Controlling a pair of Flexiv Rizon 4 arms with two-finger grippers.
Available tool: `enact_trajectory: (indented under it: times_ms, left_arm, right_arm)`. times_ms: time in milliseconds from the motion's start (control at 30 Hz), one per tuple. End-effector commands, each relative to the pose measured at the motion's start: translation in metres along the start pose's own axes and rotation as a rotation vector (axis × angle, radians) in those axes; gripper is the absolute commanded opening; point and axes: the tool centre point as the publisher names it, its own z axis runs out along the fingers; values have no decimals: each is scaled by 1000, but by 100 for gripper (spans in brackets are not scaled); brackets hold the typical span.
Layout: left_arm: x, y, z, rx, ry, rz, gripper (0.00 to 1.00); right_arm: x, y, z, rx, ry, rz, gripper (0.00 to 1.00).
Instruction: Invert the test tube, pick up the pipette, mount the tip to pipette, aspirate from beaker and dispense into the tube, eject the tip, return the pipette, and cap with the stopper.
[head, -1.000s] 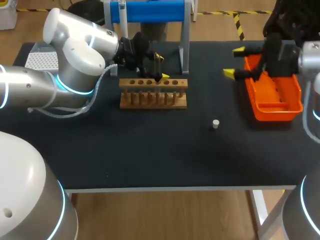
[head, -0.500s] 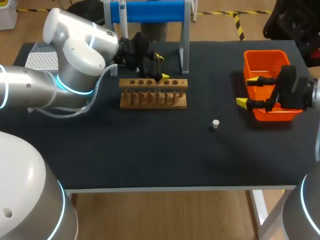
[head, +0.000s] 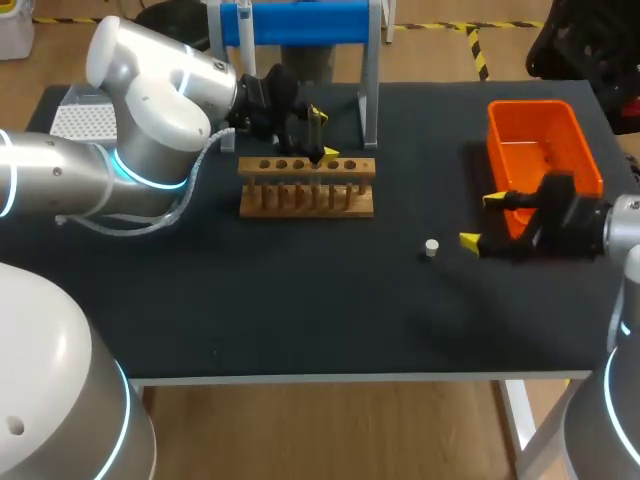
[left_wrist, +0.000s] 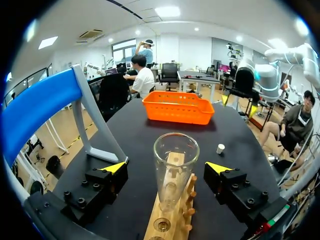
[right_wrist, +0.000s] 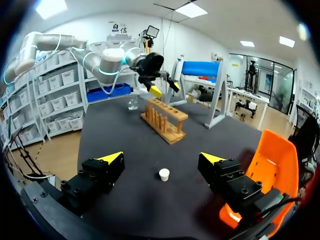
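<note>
A clear test tube (left_wrist: 172, 170) stands mouth up in the wooden rack (head: 307, 187), between the fingers of my open left gripper (left_wrist: 167, 167); neither finger touches the glass. In the head view that gripper (head: 322, 135) hangs over the rack's right half. A small white stopper (head: 431, 248) lies on the black table. My right gripper (head: 482, 220) hovers open just right of it. In the right wrist view the stopper (right_wrist: 164, 174) lies ahead of the gripper (right_wrist: 162, 158), between the lines of its fingers. A glass beaker (right_wrist: 132, 102) stands beyond the rack (right_wrist: 162, 120).
An orange basket (head: 545, 150) stands at the right, close behind my right gripper. A blue and grey stand (head: 300, 25) rises behind the rack. A white tip box (head: 80, 120) sits at the far left, partly hidden by my left arm.
My right arm has come forward from over the orange basket and down to beside the stopper. The left arm and the tube have not moved.
</note>
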Motion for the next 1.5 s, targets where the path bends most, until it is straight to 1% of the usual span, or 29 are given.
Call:
enact_trajectory:
  times_ms: [33,200,433,667,1033,1500]
  left_arm:
    - [-1,0,0,-2,2,-1,100]
    - [-1,0,0,-2,2,-1,100]
    - [-1,0,0,-2,2,-1,100]
    - [-1,0,0,-2,2,-1,100]
    - [-1,0,0,-2,2,-1,100]
    - [-1,0,0,-2,2,-1,100]
  right_arm:
    - [7,-12,13,11,-30,2,100]
    - [13,-23,20,28,-40,5,100]
    - [16,-35,29,49,-51,14,100]
    - [13,-43,36,69,-70,14,100]
    - [9,-48,51,88,-83,7,100]
    - [2,-49,73,86,-93,29,100]
